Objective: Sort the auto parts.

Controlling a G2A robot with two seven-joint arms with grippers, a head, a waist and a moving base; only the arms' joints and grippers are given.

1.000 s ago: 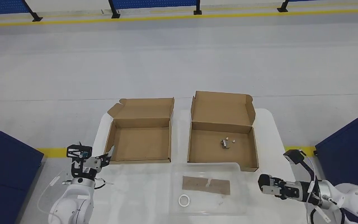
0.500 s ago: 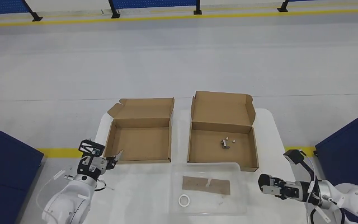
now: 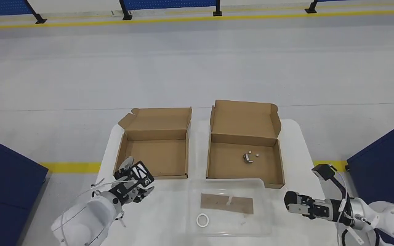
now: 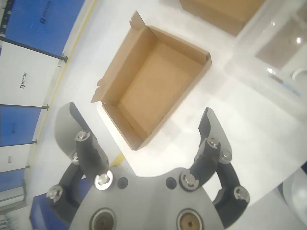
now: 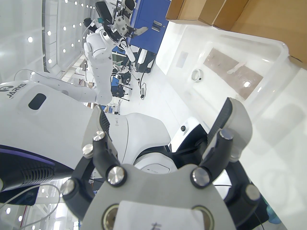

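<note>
white table (image 3: 160,203): left box (image 3: 154,158), right box (image 3: 228,163), clear bin (image 3: 246,222) holding ring (image 3: 202,219).

Bright, even overhead light; glare spots on the clear tray (image 4: 272,23); bowed wrist-view edges.

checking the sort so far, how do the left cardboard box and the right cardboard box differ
The left cardboard box is empty; the right cardboard box holds a few small parts near its middle. In the top view the right cardboard box looks somewhat larger than the left cardboard box. Both are brown, with lids folded open on the far side, standing side by side on the white table.
</note>
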